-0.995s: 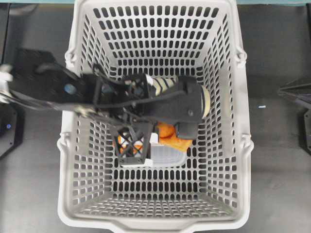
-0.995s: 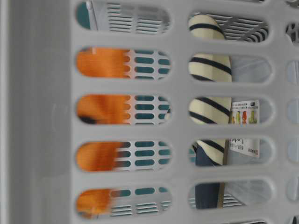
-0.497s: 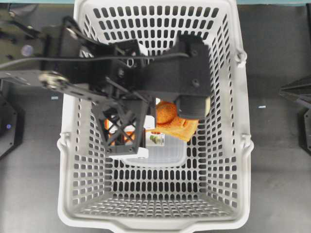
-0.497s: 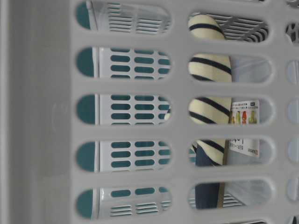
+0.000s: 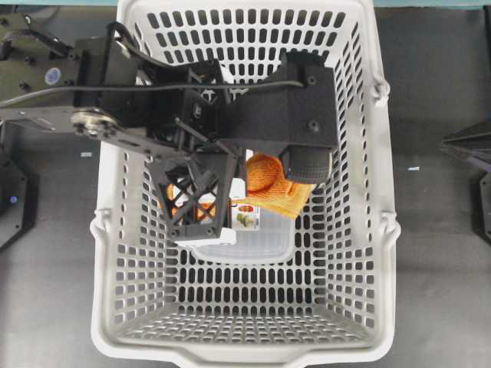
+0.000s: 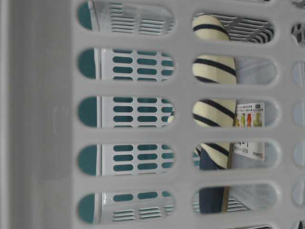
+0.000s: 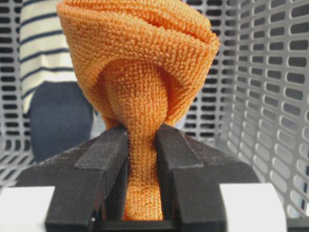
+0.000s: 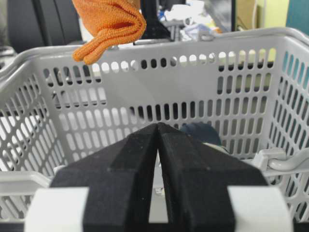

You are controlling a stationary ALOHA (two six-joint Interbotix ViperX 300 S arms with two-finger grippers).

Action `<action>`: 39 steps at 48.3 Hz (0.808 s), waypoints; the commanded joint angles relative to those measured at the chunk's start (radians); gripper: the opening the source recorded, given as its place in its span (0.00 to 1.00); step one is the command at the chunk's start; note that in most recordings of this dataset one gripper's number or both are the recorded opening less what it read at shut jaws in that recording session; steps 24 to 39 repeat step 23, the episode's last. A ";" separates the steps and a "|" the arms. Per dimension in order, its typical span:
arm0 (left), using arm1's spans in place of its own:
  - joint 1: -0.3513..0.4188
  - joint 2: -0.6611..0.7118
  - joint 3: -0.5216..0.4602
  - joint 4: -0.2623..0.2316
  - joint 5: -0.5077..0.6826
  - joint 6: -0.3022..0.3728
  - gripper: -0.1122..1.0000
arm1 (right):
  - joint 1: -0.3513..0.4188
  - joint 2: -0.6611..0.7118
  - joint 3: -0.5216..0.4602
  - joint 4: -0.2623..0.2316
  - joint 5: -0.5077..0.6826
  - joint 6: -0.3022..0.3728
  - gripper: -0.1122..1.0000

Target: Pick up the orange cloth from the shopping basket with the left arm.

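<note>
My left gripper point(image 5: 249, 172) is shut on the orange cloth point(image 5: 270, 184) and holds it up over the middle of the shopping basket point(image 5: 383, 230). In the left wrist view the black jaws pinch a bunched fold of the cloth point(image 7: 140, 58), which flares out beyond the tips point(image 7: 141, 130). In the right wrist view the cloth point(image 8: 108, 24) hangs above the basket's far rim point(image 8: 193, 41). It does not show in the table-level view. My right gripper point(image 8: 158, 126) is shut and empty, outside the basket at the right point(image 5: 460, 149).
A navy and cream striped slipper point(image 6: 214, 71) lies in the basket, also seen in the left wrist view point(image 7: 43, 48). A clear plastic package with a printed label point(image 5: 247, 218) rests on the basket floor. The basket walls point(image 6: 43, 114) are below the left gripper.
The left arm has risen with the cloth in its grip. The cloth left the table-level view and now hangs above the rim. Little has moved in the last half second.
</note>
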 commanded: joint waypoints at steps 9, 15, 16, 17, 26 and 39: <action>0.000 -0.017 -0.005 0.003 -0.003 0.002 0.23 | 0.000 0.005 -0.008 0.003 -0.009 0.002 0.09; 0.000 -0.017 -0.003 0.003 -0.003 0.002 0.23 | -0.002 0.005 -0.008 0.003 -0.011 0.002 0.10; 0.000 -0.017 -0.002 0.003 -0.003 0.002 0.23 | 0.000 0.005 -0.008 0.003 -0.011 0.002 0.09; 0.000 -0.017 -0.002 0.003 -0.003 0.002 0.23 | 0.000 0.005 -0.008 0.003 -0.011 0.002 0.10; 0.000 -0.017 0.000 0.003 -0.003 0.002 0.23 | 0.000 0.005 -0.008 0.003 -0.009 0.002 0.10; 0.000 -0.017 0.000 0.003 -0.003 0.002 0.23 | 0.000 0.005 -0.008 0.003 -0.009 0.002 0.10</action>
